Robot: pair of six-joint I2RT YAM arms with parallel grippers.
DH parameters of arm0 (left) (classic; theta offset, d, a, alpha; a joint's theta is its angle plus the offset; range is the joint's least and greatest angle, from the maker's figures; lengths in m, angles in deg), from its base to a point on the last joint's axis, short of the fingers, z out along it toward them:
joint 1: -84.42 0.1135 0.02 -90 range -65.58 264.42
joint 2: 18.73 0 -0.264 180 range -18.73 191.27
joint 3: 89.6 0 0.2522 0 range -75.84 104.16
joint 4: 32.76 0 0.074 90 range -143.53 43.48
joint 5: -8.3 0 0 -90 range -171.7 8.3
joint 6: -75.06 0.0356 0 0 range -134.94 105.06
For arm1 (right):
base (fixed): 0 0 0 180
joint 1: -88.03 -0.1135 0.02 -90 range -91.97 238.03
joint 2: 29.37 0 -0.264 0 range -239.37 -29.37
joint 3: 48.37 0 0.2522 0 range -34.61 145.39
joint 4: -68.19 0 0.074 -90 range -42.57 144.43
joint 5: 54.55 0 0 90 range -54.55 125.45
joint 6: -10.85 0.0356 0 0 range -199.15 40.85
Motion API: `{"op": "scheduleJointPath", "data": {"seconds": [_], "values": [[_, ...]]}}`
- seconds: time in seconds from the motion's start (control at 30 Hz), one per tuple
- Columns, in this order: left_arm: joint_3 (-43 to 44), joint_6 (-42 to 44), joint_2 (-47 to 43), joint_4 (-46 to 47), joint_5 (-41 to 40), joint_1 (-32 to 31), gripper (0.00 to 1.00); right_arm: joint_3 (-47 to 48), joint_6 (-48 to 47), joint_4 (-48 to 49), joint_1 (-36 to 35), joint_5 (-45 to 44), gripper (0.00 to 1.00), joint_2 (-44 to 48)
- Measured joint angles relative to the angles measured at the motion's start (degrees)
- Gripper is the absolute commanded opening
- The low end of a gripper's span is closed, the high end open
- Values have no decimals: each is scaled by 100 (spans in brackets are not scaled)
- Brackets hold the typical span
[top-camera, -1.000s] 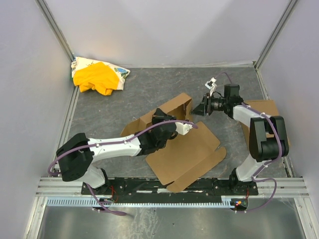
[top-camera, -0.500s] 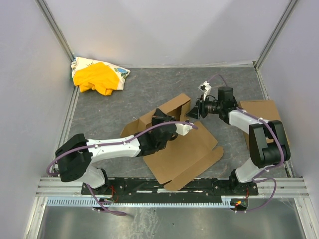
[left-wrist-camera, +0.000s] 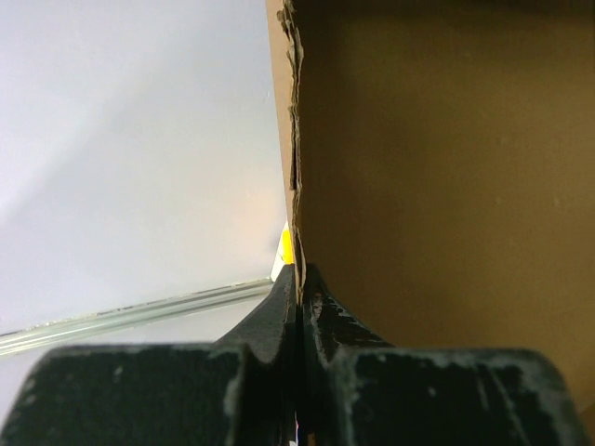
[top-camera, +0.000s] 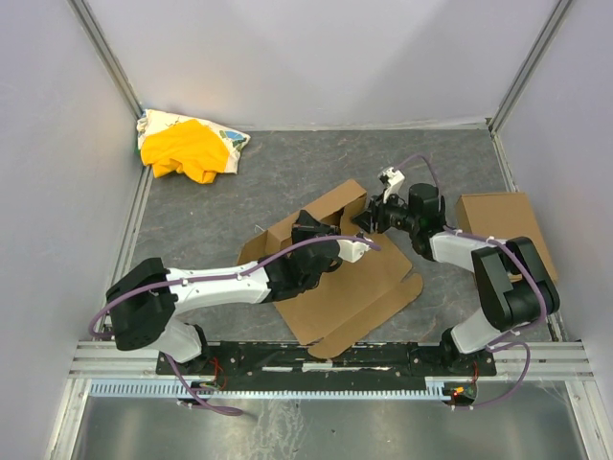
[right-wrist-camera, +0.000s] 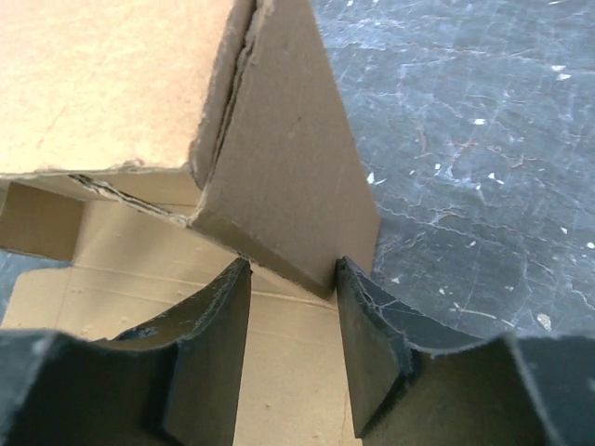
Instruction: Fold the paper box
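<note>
The paper box (top-camera: 359, 283) lies partly unfolded in the middle of the dark mat, with its far wall (top-camera: 330, 206) raised. My left gripper (top-camera: 306, 228) is shut on that raised wall. In the left wrist view its jaws (left-wrist-camera: 298, 276) pinch the ragged cardboard edge (left-wrist-camera: 296, 139). My right gripper (top-camera: 368, 218) sits at the wall's right end and is open. In the right wrist view the bottom corner of an end flap (right-wrist-camera: 288, 177) hangs between its fingertips (right-wrist-camera: 291, 265), above the box floor (right-wrist-camera: 139, 269).
A yellow cloth bundle (top-camera: 187, 149) lies in the far left corner. A smaller cardboard rectangle (top-camera: 503, 216) lies flat by the right wall. Pale walls enclose the mat (top-camera: 287, 163), and a metal rail (top-camera: 326, 356) runs along the near edge.
My right arm has swung left, bringing its open gripper up to the raised wall's end flap. The box's near flaps have shifted slightly left. The left gripper has kept its grip.
</note>
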Motion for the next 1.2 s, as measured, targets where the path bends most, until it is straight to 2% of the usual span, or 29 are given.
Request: {"op": "scheduleJointPath", "data": {"seconds": [0.03, 0.13, 0.2, 0.73, 0.8, 0.87, 0.93, 1.07, 1.2], "values": [[-2, 0, 0, 0, -4, -2, 3, -48, 20, 129, -55, -164, 37, 0], [-2, 0, 0, 2, -22, -7, 3, -203, 111, 479, -157, -623, 4, -7], [-2, 0, 0, 7, -44, -7, 3, -258, 149, 632, -201, -922, 2, -20], [-85, 2, 11, 181, -177, -31, 3, -448, 546, 728, -1106, -3204, 5, 175], [-90, 4, 17, 216, -197, -35, 3, -448, 614, 664, -1224, -3532, 9, 210], [-111, 4, 17, 273, -199, -35, 3, -448, 675, 590, -1349, -3875, 20, 254], [-138, 4, 17, 304, -203, -44, 3, -448, 719, 546, -1427, -4085, 27, 278], [-192, 4, 17, 343, -221, -68, 3, -448, 737, 540, -1462, -4190, 33, 267], [-227, 4, 17, 387, -223, -70, 3, -444, 717, 599, -1464, -4094, 35, 105]]}}
